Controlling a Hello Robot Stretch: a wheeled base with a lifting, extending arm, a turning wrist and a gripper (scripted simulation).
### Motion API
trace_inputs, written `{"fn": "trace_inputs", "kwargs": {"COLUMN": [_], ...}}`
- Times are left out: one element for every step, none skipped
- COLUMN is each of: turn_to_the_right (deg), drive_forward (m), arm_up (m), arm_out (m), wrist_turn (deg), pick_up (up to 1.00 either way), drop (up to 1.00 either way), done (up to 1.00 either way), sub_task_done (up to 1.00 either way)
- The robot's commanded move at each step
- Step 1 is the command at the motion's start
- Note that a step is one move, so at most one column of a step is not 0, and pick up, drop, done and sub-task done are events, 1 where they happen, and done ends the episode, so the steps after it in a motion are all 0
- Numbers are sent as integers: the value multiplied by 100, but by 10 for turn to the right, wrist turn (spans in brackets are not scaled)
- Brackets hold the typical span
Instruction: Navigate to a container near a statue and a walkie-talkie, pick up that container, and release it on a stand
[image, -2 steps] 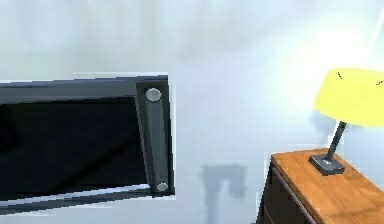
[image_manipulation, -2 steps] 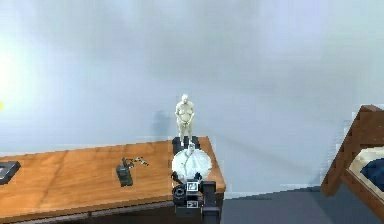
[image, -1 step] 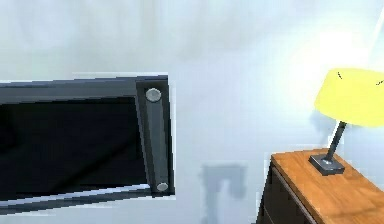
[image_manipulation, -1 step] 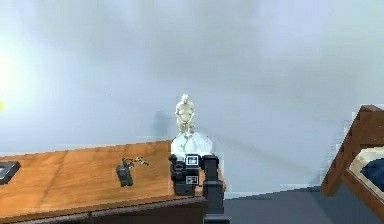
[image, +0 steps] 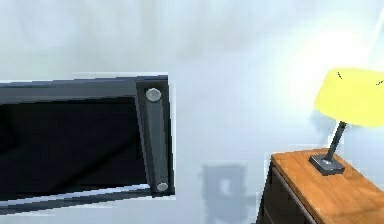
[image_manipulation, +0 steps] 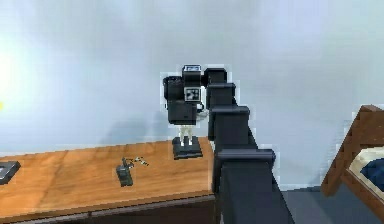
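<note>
My arm (image_manipulation: 240, 160) rises as a dark bar over a wooden tabletop (image_manipulation: 70, 180) in the arm side view. At its far end are the white marked squares, with the gripper (image_manipulation: 184, 118) just below them. Under the gripper a small pale piece on a dark square base (image_manipulation: 187, 151) stands on the table. I cannot tell whether the gripper holds anything. To the left lies a small dark block (image_manipulation: 124, 176) with a little brassy tangle (image_manipulation: 137, 160) beside it.
A dark flat thing (image_manipulation: 7, 171) lies at the table's left end, and a wooden bed frame (image_manipulation: 360, 150) stands at the right. In the forward view a dark screen (image: 70, 145) hangs on the wall. A yellow lamp (image: 345, 100) stands on a wooden stand (image: 330, 190).
</note>
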Motion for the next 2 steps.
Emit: {"fn": "trace_inputs", "kwargs": {"turn_to_the_right": [0, 0], "drive_forward": [0, 0], "arm_up": [0, 0], "arm_out": [0, 0], "wrist_turn": [-450, -450], "pick_up": [0, 0], "drop": [0, 0], "done": [0, 0], "sub_task_done": [0, 0]}}
